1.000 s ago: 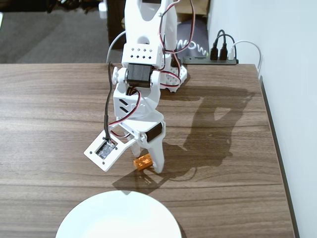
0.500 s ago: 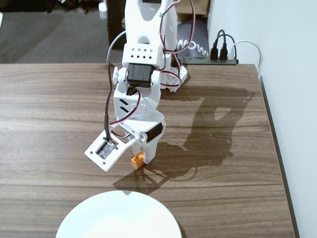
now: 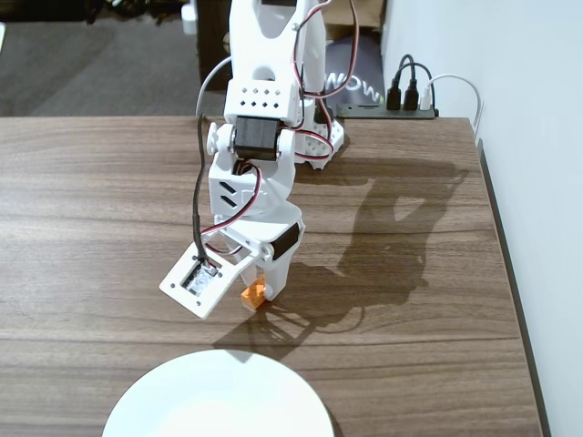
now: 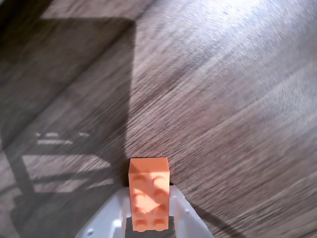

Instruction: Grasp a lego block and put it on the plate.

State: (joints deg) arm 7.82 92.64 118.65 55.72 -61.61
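Brick pinched, plate waiting below

My gripper (image 4: 148, 218) is closed on the brick (image 4: 148, 191), fingers against its long sides so it cannot twist; it seems barely off the table (image 3: 91, 228); the plate (image 3: 217, 401) lies near.

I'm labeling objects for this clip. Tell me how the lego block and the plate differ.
The lego block is small, orange, rectangular and studded; the plate is large, white, round and smooth. The block sits between the gripper fingers; the plate lies free, nearer the fixed view's bottom edge, partly cut off.
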